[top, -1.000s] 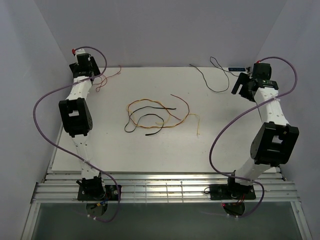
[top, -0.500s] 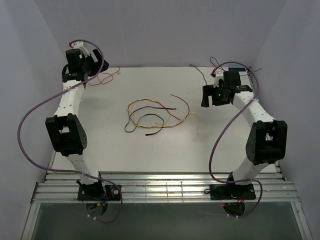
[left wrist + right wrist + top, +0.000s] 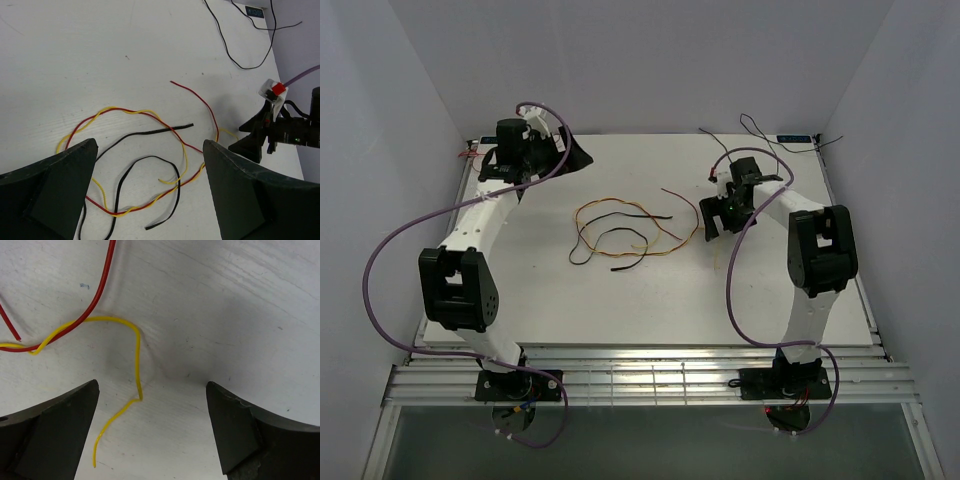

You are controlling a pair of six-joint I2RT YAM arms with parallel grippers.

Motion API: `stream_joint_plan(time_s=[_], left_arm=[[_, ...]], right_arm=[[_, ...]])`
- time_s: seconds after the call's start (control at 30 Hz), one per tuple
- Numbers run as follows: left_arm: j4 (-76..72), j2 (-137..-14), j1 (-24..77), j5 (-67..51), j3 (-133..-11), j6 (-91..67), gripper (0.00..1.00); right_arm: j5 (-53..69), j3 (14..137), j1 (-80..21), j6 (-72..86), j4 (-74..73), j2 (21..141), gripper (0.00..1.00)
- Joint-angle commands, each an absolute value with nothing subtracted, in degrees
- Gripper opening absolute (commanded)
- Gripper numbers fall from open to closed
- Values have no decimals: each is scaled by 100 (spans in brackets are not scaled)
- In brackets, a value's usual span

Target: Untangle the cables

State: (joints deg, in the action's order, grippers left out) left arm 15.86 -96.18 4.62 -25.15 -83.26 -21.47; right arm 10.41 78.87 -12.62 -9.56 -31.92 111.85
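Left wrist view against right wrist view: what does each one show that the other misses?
Only left wrist: the tangle's black cables, a separate black cable at the far edge, and the right pincer beside the tangle. Only right wrist: the loose tip of the yellow cable, close up between open fingers. Both: the red cable crossing the yellow one on the white table.

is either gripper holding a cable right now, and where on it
Nothing is held. The left gripper and right gripper are both open; the yellow cable lies loose between the right one's fingers.
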Motion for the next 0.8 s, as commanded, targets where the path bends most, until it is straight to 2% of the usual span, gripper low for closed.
stream_joint_plan(time_s=[0.0,0.13,0.27,0.33,0.37,0.77], left_arm=[[1529,-9474,606,-2690,-8314,-2145,98],[1512,-9571,756,-2725,-8288,-2171,98],[1442,-9703,887,-2821,-8314,-2259,98],[1433,-9773,984,-2891,-8349,-2294,98],[1398,-9878,1028,-2926,-8367,-2320,98],[916,-10713,2056,-3734,-8640,-2618,98]], right_arm=[[792,8069,-1423,-1063,-3085,11320,92],[642,8059,-1520,-1072,-2953,11513,79],[493,7946,-1547,-1037,-2743,11514,29],[448,7858,-1547,-1046,-2620,11392,17],[457,7823,-1556,-1055,-2576,11321,8],[632,6699,-1977,-1861,-1170,9063,8]])
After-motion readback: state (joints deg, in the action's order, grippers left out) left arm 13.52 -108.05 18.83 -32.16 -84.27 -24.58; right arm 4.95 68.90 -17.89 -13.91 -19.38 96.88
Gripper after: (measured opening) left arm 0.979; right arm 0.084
